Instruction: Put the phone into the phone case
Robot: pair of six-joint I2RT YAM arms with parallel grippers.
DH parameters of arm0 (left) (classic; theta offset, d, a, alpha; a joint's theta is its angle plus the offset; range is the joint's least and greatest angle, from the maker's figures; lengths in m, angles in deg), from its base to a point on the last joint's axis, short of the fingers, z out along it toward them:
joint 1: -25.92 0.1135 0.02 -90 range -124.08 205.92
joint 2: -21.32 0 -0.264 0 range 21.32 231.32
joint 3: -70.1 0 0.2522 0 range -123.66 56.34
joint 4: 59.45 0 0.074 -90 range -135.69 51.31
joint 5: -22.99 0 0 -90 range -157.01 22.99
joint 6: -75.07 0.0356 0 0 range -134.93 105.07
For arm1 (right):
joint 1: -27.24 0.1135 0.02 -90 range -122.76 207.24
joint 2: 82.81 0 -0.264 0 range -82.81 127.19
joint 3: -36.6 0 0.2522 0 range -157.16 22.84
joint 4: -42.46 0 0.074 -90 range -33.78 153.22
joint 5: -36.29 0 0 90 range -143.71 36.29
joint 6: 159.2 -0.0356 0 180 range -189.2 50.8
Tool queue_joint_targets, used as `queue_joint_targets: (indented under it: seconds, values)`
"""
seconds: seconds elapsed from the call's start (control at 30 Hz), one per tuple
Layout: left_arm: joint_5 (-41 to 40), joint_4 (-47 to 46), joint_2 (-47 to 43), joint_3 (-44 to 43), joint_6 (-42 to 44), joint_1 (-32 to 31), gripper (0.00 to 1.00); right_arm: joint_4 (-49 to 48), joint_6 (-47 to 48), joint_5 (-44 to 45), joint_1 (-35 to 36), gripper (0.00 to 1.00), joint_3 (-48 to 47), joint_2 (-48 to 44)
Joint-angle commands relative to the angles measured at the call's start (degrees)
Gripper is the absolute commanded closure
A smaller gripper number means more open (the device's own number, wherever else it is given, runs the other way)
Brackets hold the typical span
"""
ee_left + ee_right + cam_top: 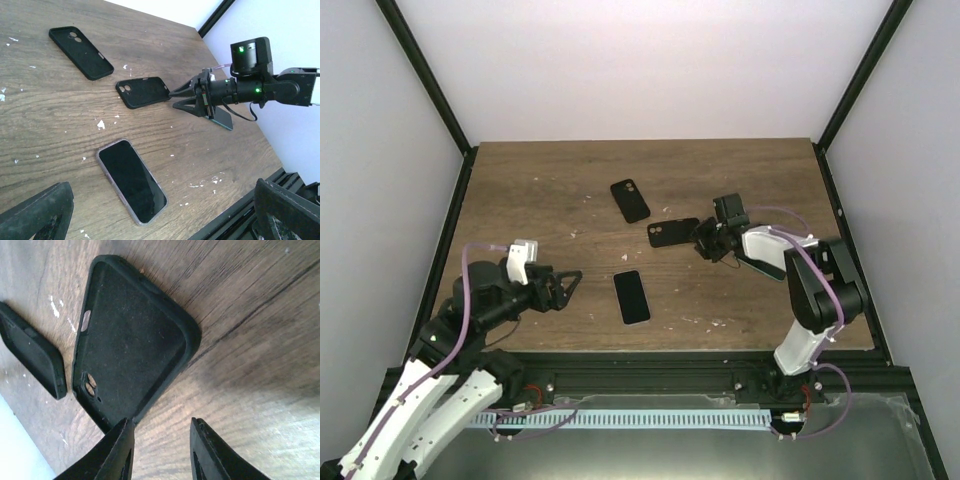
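Two end effectors: both are empty, and you have one on each side of the phone.
Phone (132,182): it lies flat and screen up on the counter (520,190), near the middle and close to the near edge, between the two arms, so either arm could plausibly reach it.
Phone case: no loose clear shell shows in any view. The pale rim (119,190) around the phone may be the case already seated, but you cannot tell from here.
Left end effector (570,290): the fingers are spread wide and high over the counter, just left of the phone. Its wrist camera frames the phone between them, which suits an approach along the counter.
Right end effector (702,243): the fingers are parted by a narrow gap with nothing between them, and they point left at the near black cover (132,340), tips just beside its rim.
Black covers: the near one lies inside up, with its camera cutout showing. The far black cover (630,200) sits apart, further left and back. Neither looks like your target.
Dark slab (222,119): a flat piece with a greenish edge lies under the right wrist. What it is stays unclear.
Judgement: if the rim is the case, little remains. Otherwise find the shell first.
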State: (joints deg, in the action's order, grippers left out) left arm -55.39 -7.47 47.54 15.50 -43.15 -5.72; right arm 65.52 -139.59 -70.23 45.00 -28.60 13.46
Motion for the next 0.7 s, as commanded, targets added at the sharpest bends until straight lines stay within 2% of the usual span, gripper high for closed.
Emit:
queue_joint_targets:
  seconds: [0.0, 0.4, 0.67]
  values:
    - [-0.50, -0.18, -0.77, -0.43, 0.88, 0.04, 0.00, 0.72, -5.27, 0.84, 1.08, 0.70, -3.40, 3.71]
    - [-0.73, -0.16, -0.97, -0.37, 0.89, 0.00, 0.00, 2.89, -8.00, 0.92, 2.16, 0.78, -10.01, 10.93]
    - [-1.27, -0.05, -1.61, -0.46, 0.81, 0.06, 0.00, 6.97, -5.53, 2.91, 2.22, 0.85, -12.63, 11.94]
